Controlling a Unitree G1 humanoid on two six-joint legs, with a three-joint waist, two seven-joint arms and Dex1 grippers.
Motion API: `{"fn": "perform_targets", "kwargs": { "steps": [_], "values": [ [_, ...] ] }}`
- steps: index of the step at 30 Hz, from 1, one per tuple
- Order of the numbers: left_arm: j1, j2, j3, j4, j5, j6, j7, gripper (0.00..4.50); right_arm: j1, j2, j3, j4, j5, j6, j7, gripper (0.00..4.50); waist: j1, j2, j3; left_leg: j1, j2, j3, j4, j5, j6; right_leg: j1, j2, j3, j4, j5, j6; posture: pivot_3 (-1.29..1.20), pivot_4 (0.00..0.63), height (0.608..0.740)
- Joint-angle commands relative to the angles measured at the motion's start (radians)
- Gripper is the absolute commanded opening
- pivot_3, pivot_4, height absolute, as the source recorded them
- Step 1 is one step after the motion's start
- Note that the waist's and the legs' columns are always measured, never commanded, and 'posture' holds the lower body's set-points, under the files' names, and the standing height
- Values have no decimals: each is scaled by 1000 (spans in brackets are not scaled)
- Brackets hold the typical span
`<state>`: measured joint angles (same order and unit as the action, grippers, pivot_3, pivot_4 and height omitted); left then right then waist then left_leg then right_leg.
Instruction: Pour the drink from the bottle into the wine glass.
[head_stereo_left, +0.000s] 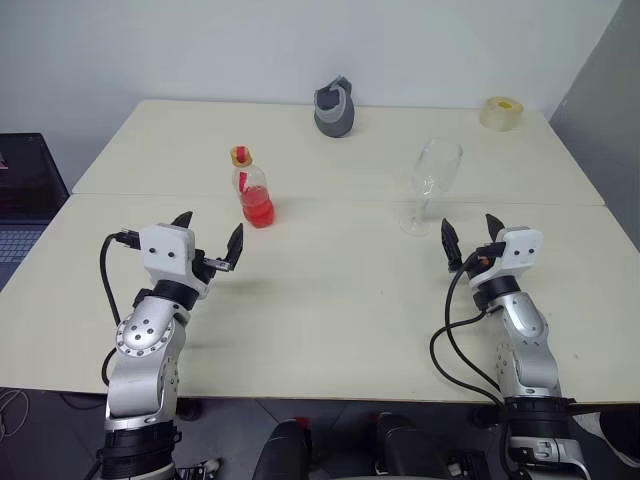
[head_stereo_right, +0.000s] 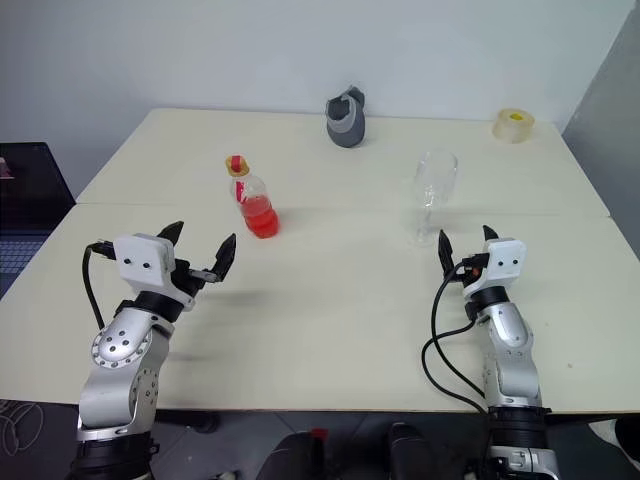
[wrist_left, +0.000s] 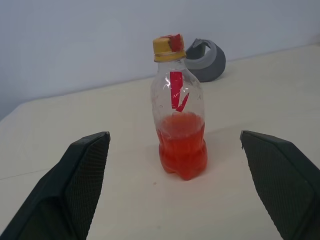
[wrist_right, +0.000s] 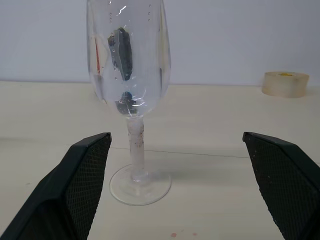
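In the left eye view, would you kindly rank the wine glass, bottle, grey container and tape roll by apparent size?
1. wine glass, tallest.
2. bottle.
3. grey container; it stands farther back, so its place against the bottle is unsure.
4. tape roll, smallest, also at the far edge.

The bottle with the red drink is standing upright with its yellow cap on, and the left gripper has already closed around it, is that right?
Not quite. The bottle stands upright and capped, but the left gripper is open and short of it. The left wrist view shows both fingers apart from the bottle.
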<state>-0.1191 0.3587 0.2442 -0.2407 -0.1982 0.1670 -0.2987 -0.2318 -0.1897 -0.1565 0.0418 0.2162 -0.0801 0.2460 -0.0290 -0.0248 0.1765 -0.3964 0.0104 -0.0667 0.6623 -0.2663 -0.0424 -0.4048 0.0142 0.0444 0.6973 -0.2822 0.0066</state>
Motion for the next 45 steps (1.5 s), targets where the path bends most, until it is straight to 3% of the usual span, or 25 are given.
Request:
{"fn": "perform_targets", "kwargs": {
  "steps": [1, 32, 45],
  "values": [
    [-14, 13, 13, -43, -11, -24, -5, 4476, -21, -7, -3, -29, -2, -24, 3, 4500, 0, 0, 0, 0, 0, 0, 0, 0, 0, 0, 0, 0, 0, 0, 0, 0, 150, 740],
    [-25, 20, 20, -42, -21, -31, -22, 4476, -14, -18, 16, -28, -16, -35, 28, 4500, 0, 0, 0, 0, 0, 0, 0, 0, 0, 0, 0, 0, 0, 0, 0, 0, 150, 740],
    [-116, -14, 6, 143, -58, -56, -27, 4476, 20, -136, 201, -229, 92, 158, 348, 4500, 0, 0, 0, 0, 0, -1, 0, 0, 0, 0, 0, -1, 0, 0, 0, 0, 150, 740]
  ]
}}
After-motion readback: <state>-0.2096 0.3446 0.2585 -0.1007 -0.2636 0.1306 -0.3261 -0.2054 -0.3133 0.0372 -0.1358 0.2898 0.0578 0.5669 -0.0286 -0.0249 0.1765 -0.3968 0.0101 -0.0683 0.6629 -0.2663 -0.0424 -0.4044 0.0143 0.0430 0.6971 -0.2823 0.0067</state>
